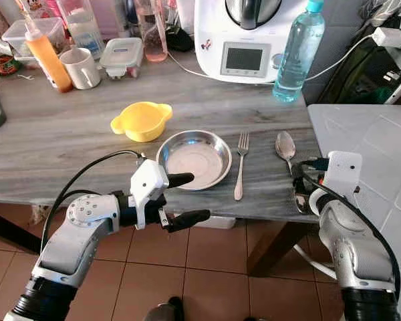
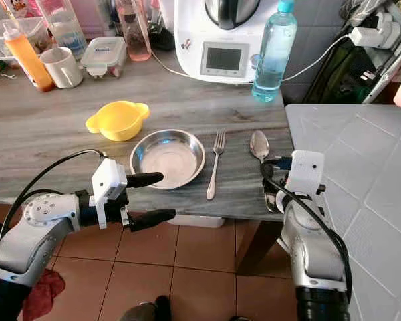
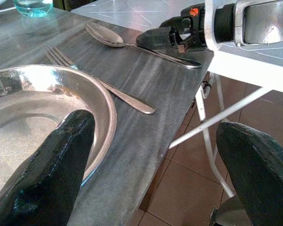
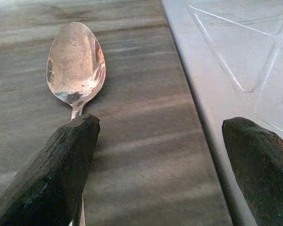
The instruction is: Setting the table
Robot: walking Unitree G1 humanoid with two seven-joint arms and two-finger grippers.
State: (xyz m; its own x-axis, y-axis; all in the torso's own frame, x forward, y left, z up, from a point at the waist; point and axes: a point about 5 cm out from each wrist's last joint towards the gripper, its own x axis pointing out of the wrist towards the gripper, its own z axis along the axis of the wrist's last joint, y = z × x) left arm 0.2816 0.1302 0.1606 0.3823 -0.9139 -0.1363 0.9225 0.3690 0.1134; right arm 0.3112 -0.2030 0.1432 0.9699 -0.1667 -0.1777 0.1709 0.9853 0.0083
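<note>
Steel plate [image 1: 194,158] is sitting near the table edge with fork [image 1: 240,164] and spoon [image 1: 285,148] laid to its right. My left gripper [image 3: 155,165] is hovering open by the rim; my right gripper [image 4: 162,165] is gaping beside the spoon's handle. I'm judging the setting nearly done.

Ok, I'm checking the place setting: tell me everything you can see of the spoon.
The spoon looks like polished metal, with an oval bowl facing up and a slim handle. It lies flat on the grey table, right of the fork, bowl away from the robot. The open right gripper is over its handle; contact is unclear.
</note>
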